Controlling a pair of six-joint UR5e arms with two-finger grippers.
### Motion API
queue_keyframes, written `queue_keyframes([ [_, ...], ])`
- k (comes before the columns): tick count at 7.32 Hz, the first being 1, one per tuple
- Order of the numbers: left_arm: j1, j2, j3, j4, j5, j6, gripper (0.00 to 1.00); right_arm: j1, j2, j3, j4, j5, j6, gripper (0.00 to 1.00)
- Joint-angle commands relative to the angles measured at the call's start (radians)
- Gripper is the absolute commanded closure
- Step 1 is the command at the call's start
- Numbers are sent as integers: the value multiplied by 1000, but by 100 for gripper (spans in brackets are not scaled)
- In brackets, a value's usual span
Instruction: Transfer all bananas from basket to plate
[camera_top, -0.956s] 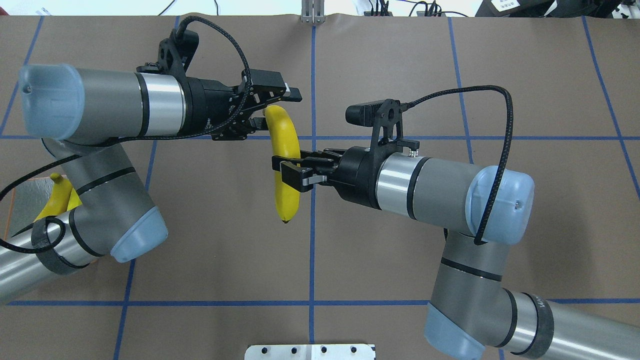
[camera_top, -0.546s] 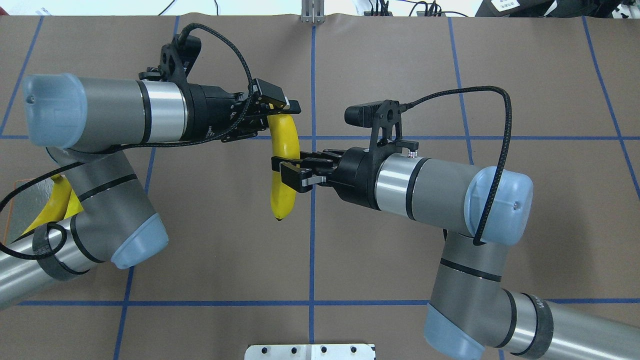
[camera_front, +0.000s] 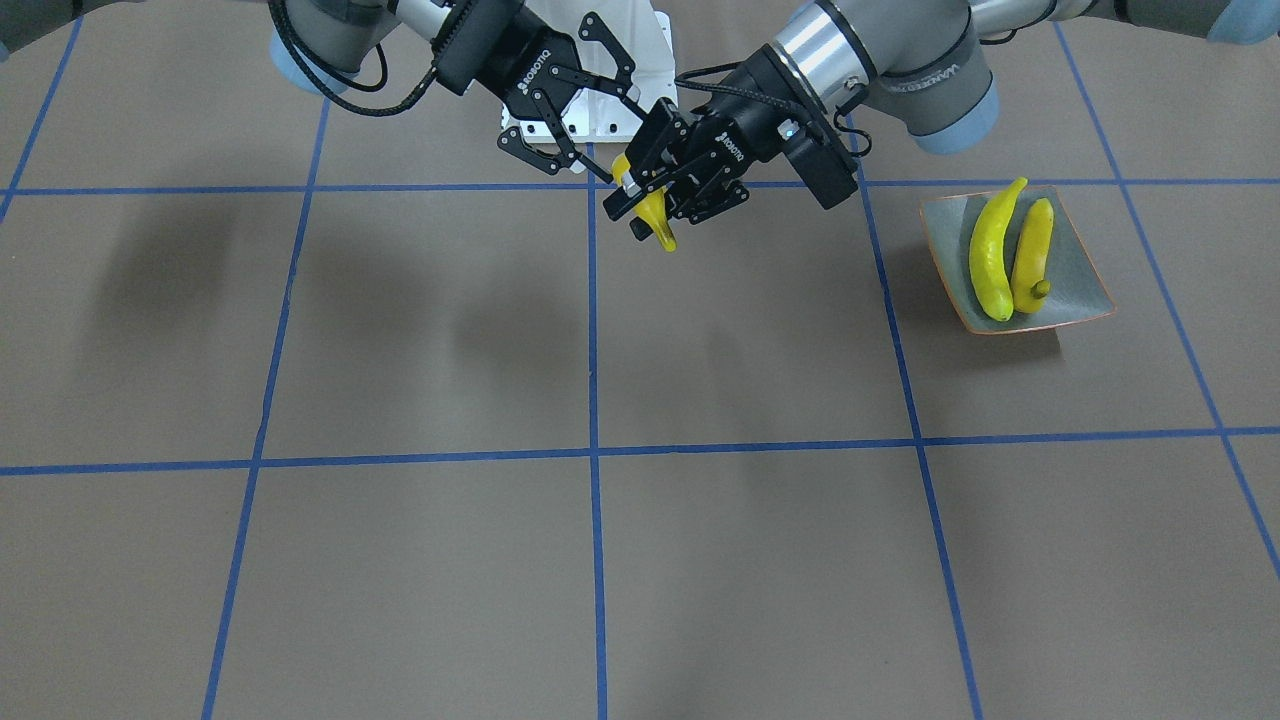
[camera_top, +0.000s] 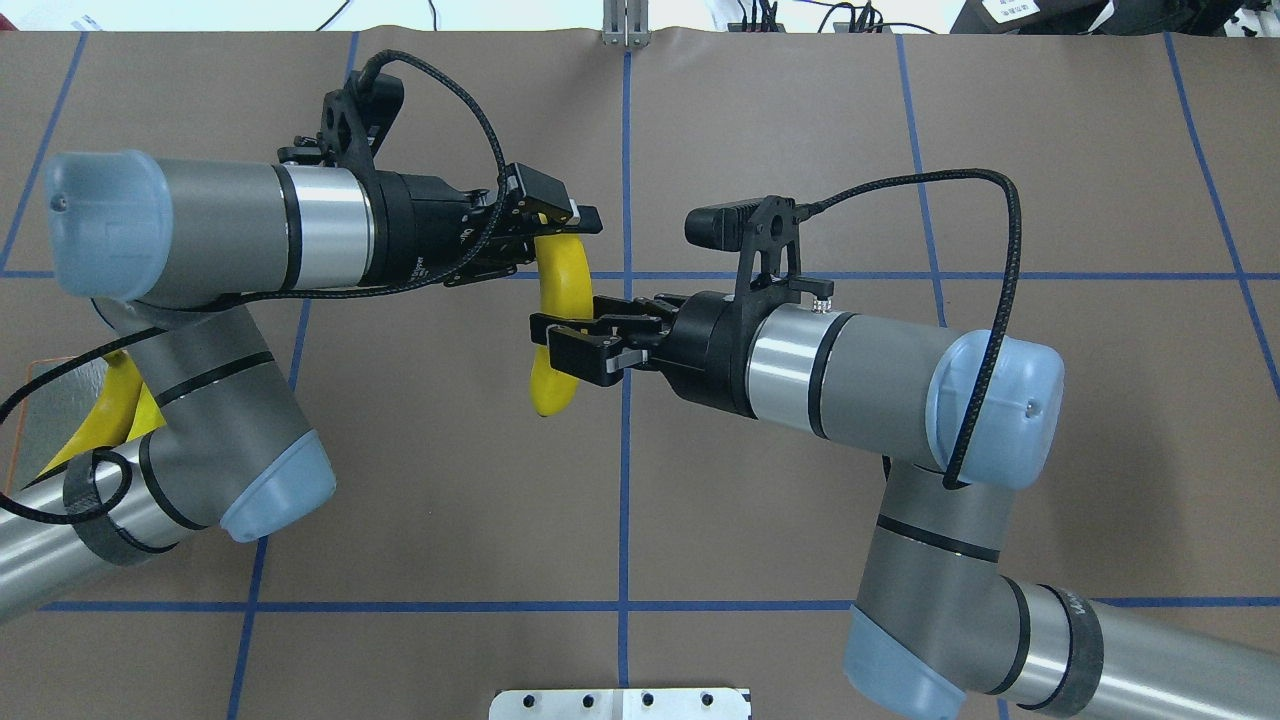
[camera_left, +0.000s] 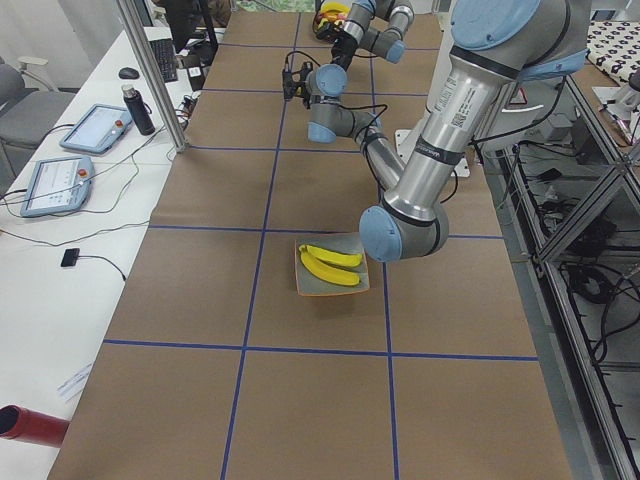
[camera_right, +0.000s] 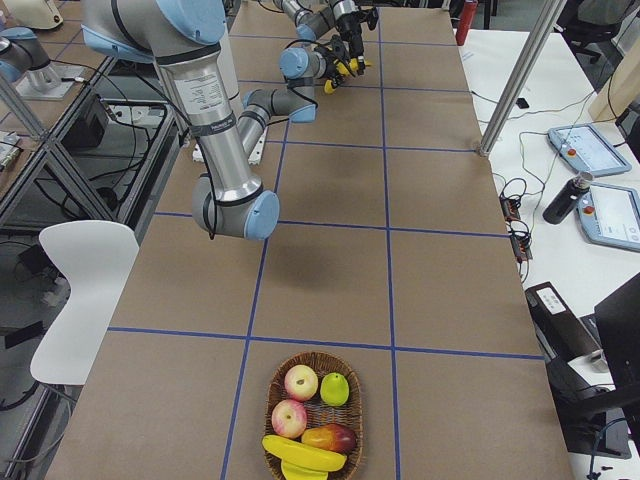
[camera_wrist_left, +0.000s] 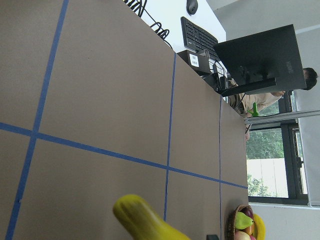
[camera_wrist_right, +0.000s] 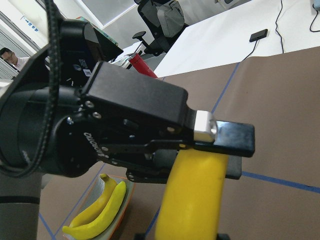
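Arms (camera_top: 200, 225) reach level from left and right, meeting above mid-table. Left gripper (camera_top: 560, 222) pinches the far end of a smooth yellow plastic banana (camera_top: 562, 285); right gripper (camera_top: 566, 342) stands spread around its middle. Two more bananas (camera_front: 988, 260) lie on the squarish grey-green plate (camera_front: 1082, 272) at the left, on brown blue-taped paper (camera_top: 800, 150); a white desk (camera_left: 55, 295) runs beyond.

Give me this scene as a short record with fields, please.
held banana: in the air, between both grippers
left gripper: shut on one end of the held banana
right gripper: looks open, fingers around its middle
plate: two bananas lying side by side
basket: two bananas visible, with other fruit
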Motion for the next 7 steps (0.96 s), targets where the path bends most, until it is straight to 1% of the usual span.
queue_keyframes([
  [1, -4, 6, -1, 5, -3, 2, 100, 31, -18, 1, -31, 41, 0, 1],
  [2, -7, 17, -2, 5, -5, 2, 100, 96, -23, 1, -99, 131, 0, 1],
  [3, -10, 44, -16, 5, -6, 5, 100, 161, -43, 1, -147, 196, 0, 0],
  [4, -16, 82, -47, 8, -9, 7, 100, 237, -69, -1, -237, 275, -4, 0],
  [5, -23, 152, -85, 9, -11, 8, 100, 343, -69, -2, -382, 405, -24, 0],
  [6, -45, 223, -116, 15, -24, 17, 100, 426, -83, -7, -475, 480, -116, 0],
  [7, -67, 297, -146, 40, -38, 60, 100, 483, -119, -7, -550, 500, -238, 0],
])
